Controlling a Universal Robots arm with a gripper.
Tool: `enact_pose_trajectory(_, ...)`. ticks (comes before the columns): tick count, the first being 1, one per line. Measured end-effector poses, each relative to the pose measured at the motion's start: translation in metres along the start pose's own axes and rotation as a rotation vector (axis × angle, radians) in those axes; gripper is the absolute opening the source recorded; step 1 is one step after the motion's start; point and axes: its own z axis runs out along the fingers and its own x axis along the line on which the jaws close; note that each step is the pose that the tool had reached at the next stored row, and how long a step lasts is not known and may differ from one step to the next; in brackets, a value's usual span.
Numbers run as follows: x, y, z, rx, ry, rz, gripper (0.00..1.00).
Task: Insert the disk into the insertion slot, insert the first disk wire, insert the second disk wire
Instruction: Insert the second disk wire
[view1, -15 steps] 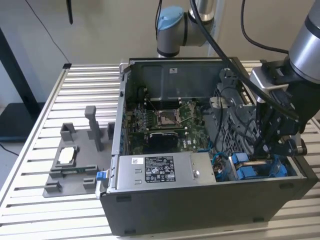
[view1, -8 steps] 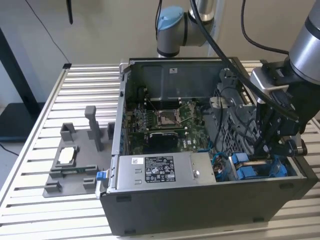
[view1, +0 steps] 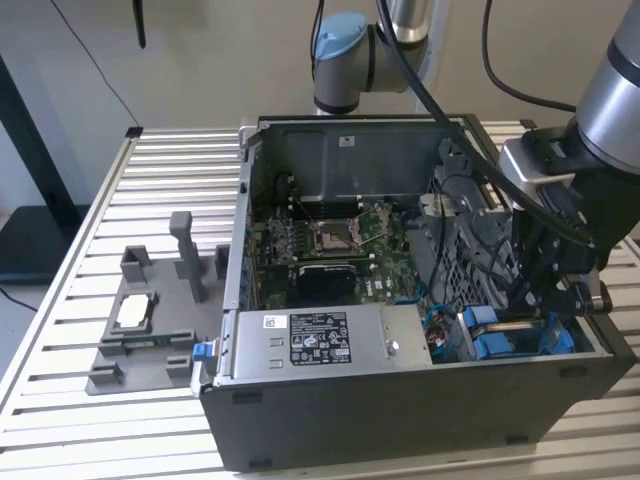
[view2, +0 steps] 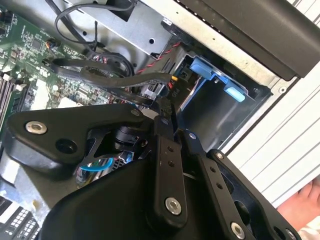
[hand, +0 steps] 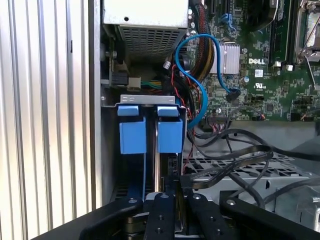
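Tool (hand: 167, 200) low in drive cage, beside blue carriers (hand: 150, 130); grip state can't tell

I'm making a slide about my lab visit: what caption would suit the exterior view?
A robot arm's gripper reaches into an open computer case beside the blue disk carriers in the drive cage.

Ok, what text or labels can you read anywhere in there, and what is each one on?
Power-supply sticker: dense black print, too small to read.
Small white sticker on the case's rear wall: too small to read.
Motherboard: a white "DELL" maker's mark, and tiny component markings I can't quote reliably.
Blue carrier tabs: no print.
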Motion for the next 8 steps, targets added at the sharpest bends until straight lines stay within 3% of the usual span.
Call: enact_pose_trajectory(8, 0.0001, 0.0001, 0.0013, 0.0002, -0.0001, 0.002, 0.16)
